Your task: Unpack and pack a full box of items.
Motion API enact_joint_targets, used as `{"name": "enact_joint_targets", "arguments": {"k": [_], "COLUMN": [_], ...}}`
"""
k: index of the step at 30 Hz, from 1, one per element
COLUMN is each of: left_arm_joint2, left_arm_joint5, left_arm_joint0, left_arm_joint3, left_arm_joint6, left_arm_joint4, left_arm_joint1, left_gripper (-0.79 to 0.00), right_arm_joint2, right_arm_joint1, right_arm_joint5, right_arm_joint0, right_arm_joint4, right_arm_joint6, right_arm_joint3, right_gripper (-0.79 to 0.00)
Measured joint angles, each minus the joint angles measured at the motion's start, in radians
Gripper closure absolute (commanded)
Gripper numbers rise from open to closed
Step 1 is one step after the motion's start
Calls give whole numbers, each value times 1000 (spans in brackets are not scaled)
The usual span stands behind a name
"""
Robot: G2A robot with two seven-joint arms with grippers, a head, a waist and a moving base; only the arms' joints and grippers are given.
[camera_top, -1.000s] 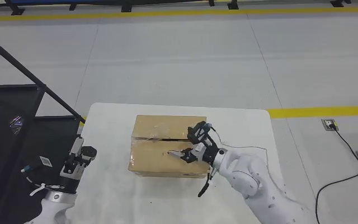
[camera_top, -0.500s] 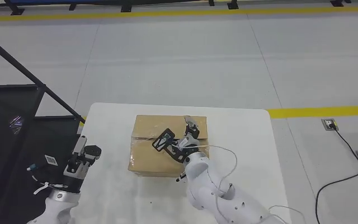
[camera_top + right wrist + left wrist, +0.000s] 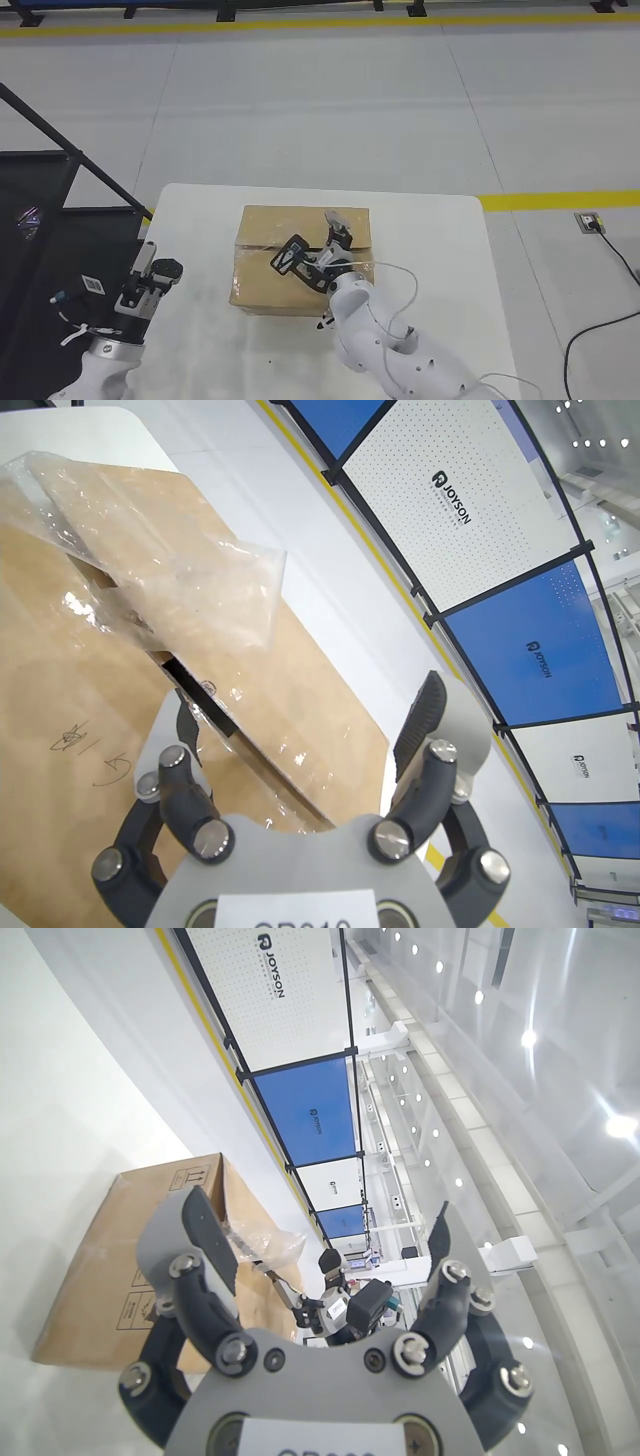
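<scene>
From above, the cardboard box (image 3: 265, 280) sits on the white table (image 3: 200, 230), somewhat toward the far edge. Bare tabletop lies on both sides and in front of it. The right gripper (image 3: 318, 245) hovers over the box top. The left gripper (image 3: 157, 265) waits at the table's left edge, just beside a black frame (image 3: 50, 230) that limits any outward swing.

The left wrist view shows that gripper spread wide and empty. A crumpled strip of clear tape (image 3: 265, 1240) stands up from the box top beyond it.

The right wrist view shows its jaws wide too, holding nothing, above the dark seam (image 3: 200, 695) between the flaps. The tape looks thin, light and clingy, so the loose raised end is probably the best hold. A full box is likely heavy, and its stiff flaps are best lifted at the seam edge.
</scene>
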Motion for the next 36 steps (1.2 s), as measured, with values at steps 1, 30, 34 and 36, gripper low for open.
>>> {"name": "enact_joint_targets", "arguments": {"k": [1,30,34,36], "left_arm_joint2": [0,12,16,17], "left_arm_joint5": [1,2,2,0], "left_arm_joint0": [0,-10,-10,-9], "left_arm_joint3": [0,14,13,13], "left_arm_joint6": [0,-5,-5,-5], "left_arm_joint4": [1,9,13,15], "left_arm_joint1": [0,-3,-3,-3], "left_gripper": [-785,-785,-785,-785], "right_arm_joint2": [-2,127,140,135], "right_arm_joint1": [-4,-74,-76,-79], "right_arm_joint5": [4,-123,-114,-128], "right_arm_joint0": [2,-54,-70,-73], "right_arm_joint4": [-8,50,9,-9], "right_arm_joint6": [-3,-218,-219,-200], "right_arm_joint3": [7,40,40,36], "right_gripper": [-785,-785,-785,-785]}}
